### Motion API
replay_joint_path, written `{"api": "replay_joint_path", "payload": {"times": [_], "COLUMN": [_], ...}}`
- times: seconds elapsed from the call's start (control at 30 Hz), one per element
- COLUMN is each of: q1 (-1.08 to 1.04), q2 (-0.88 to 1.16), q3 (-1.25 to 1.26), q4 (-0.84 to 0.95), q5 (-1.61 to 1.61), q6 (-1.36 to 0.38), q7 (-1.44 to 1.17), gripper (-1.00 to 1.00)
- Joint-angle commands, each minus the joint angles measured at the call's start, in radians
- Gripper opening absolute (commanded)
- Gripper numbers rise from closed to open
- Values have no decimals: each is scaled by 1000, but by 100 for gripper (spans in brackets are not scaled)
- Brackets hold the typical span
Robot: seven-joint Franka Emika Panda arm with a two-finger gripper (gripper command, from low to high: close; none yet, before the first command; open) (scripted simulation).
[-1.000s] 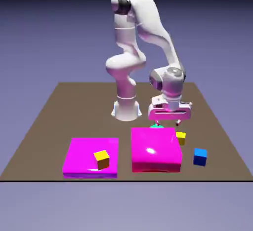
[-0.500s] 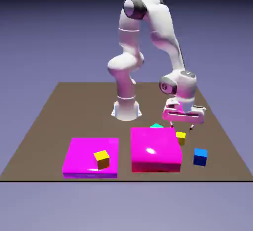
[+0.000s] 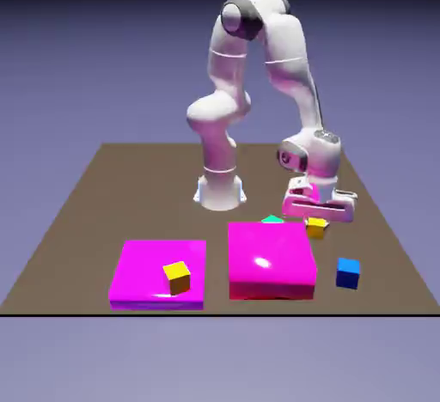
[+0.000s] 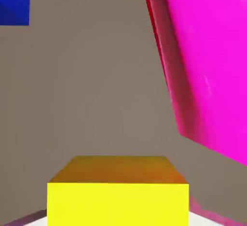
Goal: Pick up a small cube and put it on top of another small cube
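Lifted slightly, one yellow cube [image 3: 316, 228] sits gripped in the claw [image 3: 316, 222]; next, carry it over the other yellow cube [image 3: 177, 278].

glossy magenta blocks [image 3: 271, 258], smooth brown tabletop [image 3: 137, 194]

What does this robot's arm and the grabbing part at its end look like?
The arm is glossy white, with smooth, rounded, tube-like segments and dark grey caps at some joints. The gripper hangs from a wide, flat, whitish hand tinted pink in places. I can make out no cables or lettering.
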Motion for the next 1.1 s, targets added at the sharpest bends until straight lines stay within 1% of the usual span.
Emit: {"api": "replay_joint_path", "payload": {"times": [0.0,0.17,0.33,0.87,1.0,1.07], "q1": [0,-131,-311,-854,-966,-978], "q2": [0,64,94,55,38,22], "q3": [0,44,61,12,-5,-17], "q4": [0,181,317,471,485,460], "q5": [0,155,228,130,87,50], "q6": [-1,-89,-180,-392,-431,-428], "q7": [0,66,-26,-722,-896,-957], "gripper": [-100,-100,-100,-100,-100,-100]}}
